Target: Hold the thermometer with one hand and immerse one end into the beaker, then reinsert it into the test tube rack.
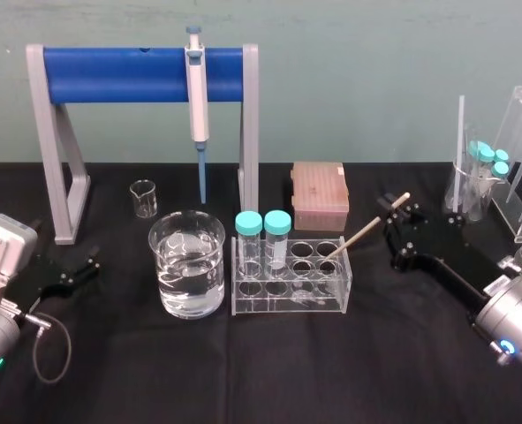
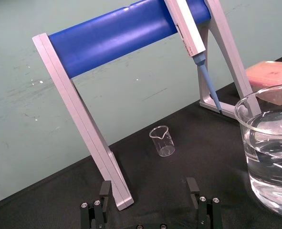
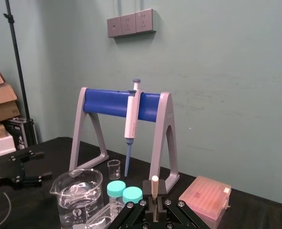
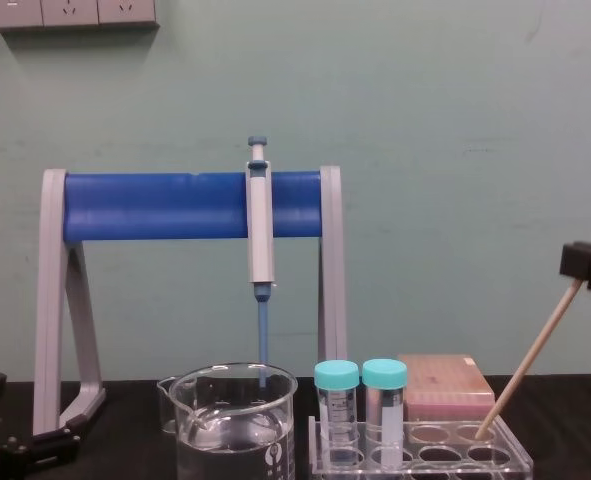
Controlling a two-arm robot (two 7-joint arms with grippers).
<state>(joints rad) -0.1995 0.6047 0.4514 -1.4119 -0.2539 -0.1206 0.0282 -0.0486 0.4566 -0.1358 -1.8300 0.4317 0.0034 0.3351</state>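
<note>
Chest view — beaker (image 4: 225, 430) mark, seemingly illegible

No text can be read; the white printed mark on the beaker (image 4: 233, 425) is illegible.

Glossy clear glass beaker (image 1: 188, 263); matt wood-like thermometer (image 1: 358, 235); matt black tablecloth (image 1: 269, 371).

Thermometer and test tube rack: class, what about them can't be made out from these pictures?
- Thermometer markings: too small to read in the head view.
- Its upper end: cut off by the chest view's right edge.
- Its lower part: hidden in the right wrist view behind the right gripper clamped on it.
- Whether its tip touches the test tube rack floor: unclear in the head and chest views through the clear acrylic.
</note>
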